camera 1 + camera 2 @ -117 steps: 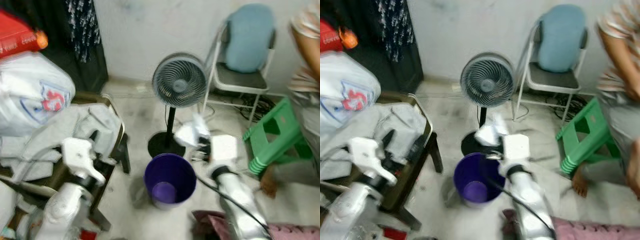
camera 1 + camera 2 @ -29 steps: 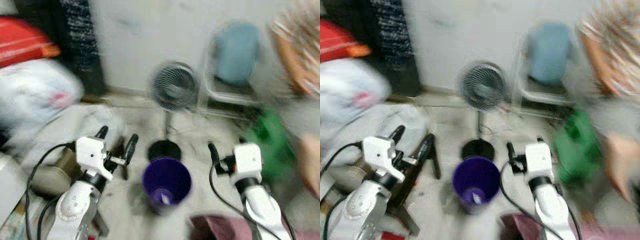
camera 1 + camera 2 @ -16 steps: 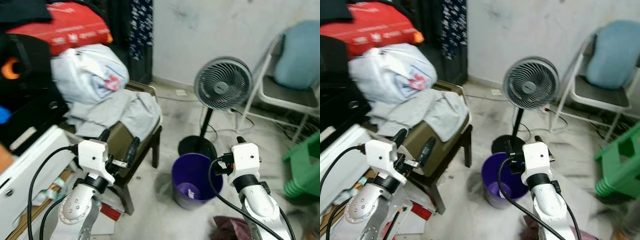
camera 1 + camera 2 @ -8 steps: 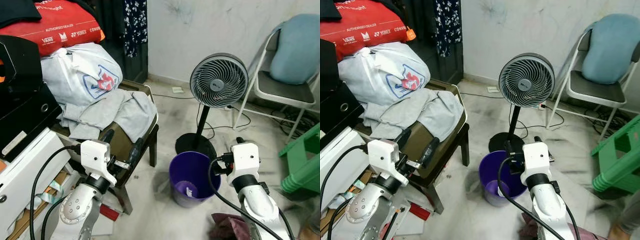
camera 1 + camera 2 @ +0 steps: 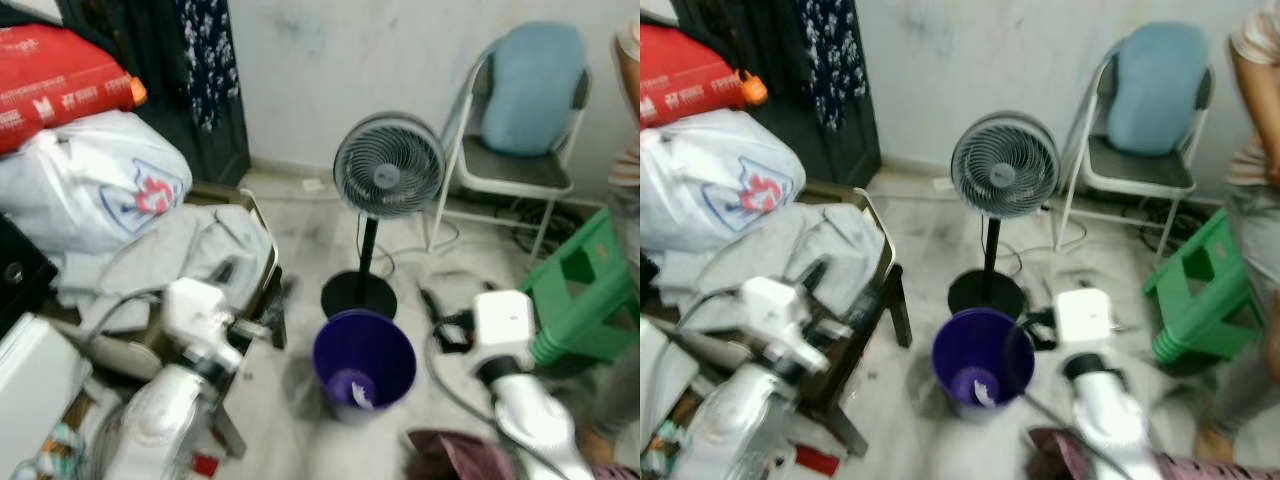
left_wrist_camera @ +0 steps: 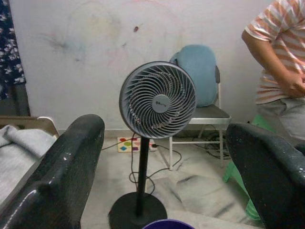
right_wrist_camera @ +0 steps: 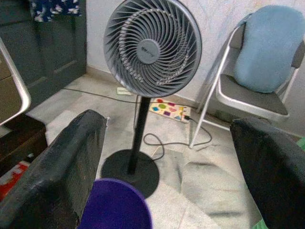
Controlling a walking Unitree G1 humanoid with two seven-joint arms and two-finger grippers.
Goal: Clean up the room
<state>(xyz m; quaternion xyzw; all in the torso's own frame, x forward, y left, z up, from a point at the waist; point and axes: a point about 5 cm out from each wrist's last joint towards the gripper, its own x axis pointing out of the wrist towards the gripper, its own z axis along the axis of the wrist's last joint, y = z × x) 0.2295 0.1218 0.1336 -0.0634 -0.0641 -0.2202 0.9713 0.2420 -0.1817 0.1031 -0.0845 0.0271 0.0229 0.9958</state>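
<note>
Purple bin (image 5: 982, 373) sits on the floor just ahead, between both arms, w/ a scrap of litter inside. A maroon cloth (image 5: 1080, 455) lies on the floor under the right arm, so the right tool (image 7: 167, 157) is nearer (my guess for next pick). Both it and the left tool (image 6: 167, 162) have fingers spread apart, empty.

white lettering runs along the red bag (image 5: 60, 85) at the far left, too blurred to read. the white plastic bag (image 5: 95, 190) below it bears a red and blue emblem, its words unreadable. the fan (image 6: 157, 100) carries a small hub badge, also illegible.
</note>
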